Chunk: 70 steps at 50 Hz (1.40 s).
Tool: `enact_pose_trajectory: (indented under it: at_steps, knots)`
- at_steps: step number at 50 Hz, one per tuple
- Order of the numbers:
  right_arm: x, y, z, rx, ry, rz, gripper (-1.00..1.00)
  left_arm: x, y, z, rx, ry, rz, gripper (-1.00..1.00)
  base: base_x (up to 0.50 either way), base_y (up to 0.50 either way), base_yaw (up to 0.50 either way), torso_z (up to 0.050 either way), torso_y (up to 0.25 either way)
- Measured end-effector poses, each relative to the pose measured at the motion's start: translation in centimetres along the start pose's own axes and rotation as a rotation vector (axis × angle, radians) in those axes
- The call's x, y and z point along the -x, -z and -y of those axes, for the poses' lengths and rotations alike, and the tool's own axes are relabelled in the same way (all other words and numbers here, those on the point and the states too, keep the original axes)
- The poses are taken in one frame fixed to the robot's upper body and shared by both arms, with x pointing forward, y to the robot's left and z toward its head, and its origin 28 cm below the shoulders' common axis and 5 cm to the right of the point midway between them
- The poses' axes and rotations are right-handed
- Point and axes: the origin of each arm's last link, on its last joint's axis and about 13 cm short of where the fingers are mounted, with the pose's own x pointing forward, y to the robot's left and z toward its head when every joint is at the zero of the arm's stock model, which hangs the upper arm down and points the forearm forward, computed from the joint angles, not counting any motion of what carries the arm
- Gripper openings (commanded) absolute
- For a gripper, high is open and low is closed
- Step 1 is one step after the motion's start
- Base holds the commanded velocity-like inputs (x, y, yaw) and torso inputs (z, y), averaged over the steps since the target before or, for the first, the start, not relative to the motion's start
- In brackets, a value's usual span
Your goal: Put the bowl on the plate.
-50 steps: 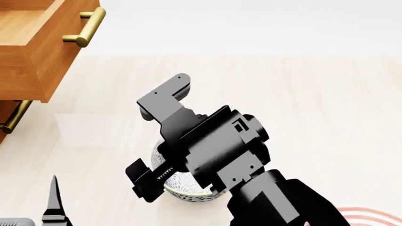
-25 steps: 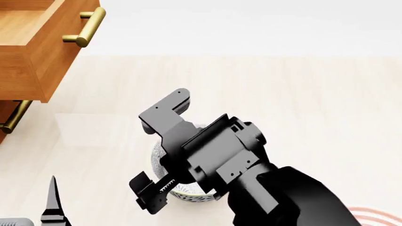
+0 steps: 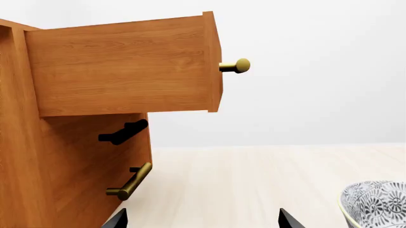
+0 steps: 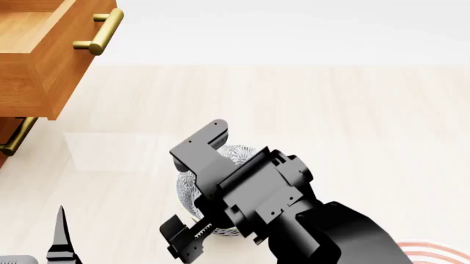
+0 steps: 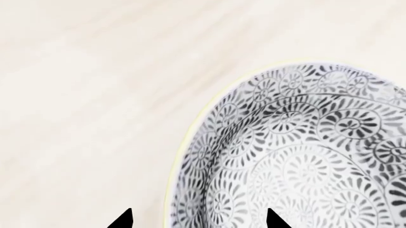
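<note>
The bowl (image 5: 304, 156), white with a dense grey-blue floral pattern and a thin yellowish rim, stands on the pale floor. In the head view the bowl (image 4: 236, 154) is mostly hidden under my right arm. My right gripper (image 5: 199, 222) is open just above it, one fingertip outside the rim and the other over the inside. A sliver of the plate (image 4: 435, 251) with red rings shows at the lower right edge. My left gripper (image 3: 203, 222) is open and holds nothing; the bowl (image 3: 379, 203) lies off to its side.
A wooden cabinet (image 4: 33, 60) with an open drawer and brass handles (image 4: 99, 33) stands at the far left; the drawer (image 3: 123, 71) juts out above the floor. Pale wood floor (image 4: 353, 121) stretches ahead and to the right.
My right arm has come down and back towards me, bringing its open gripper lower over the bowl. The left gripper has not moved.
</note>
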Motion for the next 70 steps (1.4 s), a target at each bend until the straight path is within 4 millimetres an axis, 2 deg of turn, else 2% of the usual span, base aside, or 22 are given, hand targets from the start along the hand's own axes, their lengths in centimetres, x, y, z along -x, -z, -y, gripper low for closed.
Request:
enact_pose_trajectory:
  at_steps: [25,26,58,70]
  knots:
    - [-0.5,0.6,-0.1,0.015,0.003,-0.023,1.0,0.1,0.0,0.0,0.0,-0.001,0.001,1.0,0.0,0.0,0.0,0.0,0.0]
    - [-0.5,0.6,-0.1,0.015,0.003,-0.024,-1.0,0.1,0.0,0.0,0.0,-0.001,0.001,1.0,0.0,0.0,0.0,0.0,0.0]
    - [0.0,0.1,0.2,0.055,0.037,-0.021,-1.0,0.2,0.0,-0.2,0.003,-0.005,0.001,1.0,0.0,0.0,0.0,0.0,0.0]
    - [2.7,-0.6,1.5,0.067,0.115,0.019,-1.0,0.2,-0.1,-0.2,0.005,-0.004,0.005,1.0,0.0,0.0,0.0,0.0,0.0]
